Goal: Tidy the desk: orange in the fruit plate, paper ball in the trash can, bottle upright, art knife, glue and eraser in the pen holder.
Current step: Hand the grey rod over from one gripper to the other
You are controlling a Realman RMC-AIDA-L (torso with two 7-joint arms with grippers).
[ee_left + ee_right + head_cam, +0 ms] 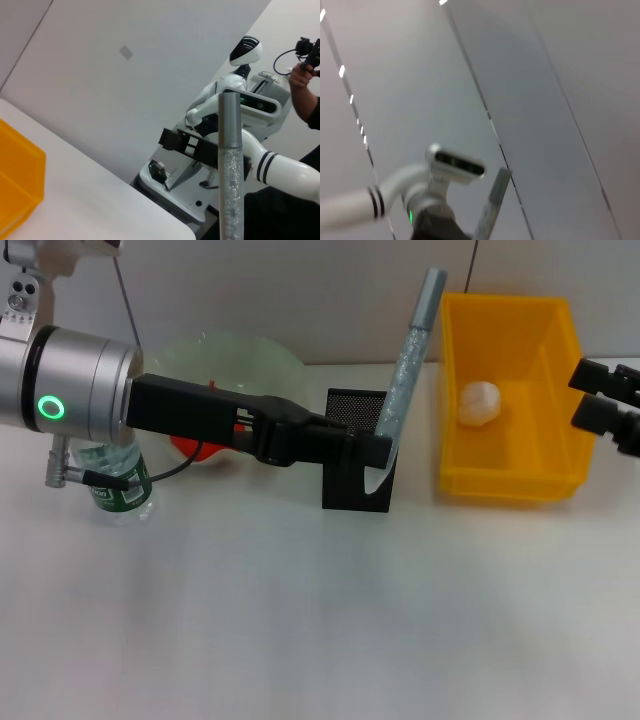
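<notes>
My left gripper [381, 451] is shut on the lower end of a grey glittery glue tube [409, 352] and holds it tilted, its foot in the air, not yet inside the black mesh pen holder [356, 464]. The tube also shows in the left wrist view [230, 165] and far off in the right wrist view [490, 209]. The orange [190, 448] lies in the green fruit plate [245, 356], mostly hidden by my left arm. The paper ball [478, 402] lies in the yellow trash bin [510, 480]. The bottle [120, 486] stands upright under my left arm. My right gripper [603, 397] is open at the right edge. Art knife and eraser are out of view.
The yellow bin stands right of the pen holder with a narrow gap between them. The plate is behind my left arm at the back left. The white table [320, 620] stretches toward the front.
</notes>
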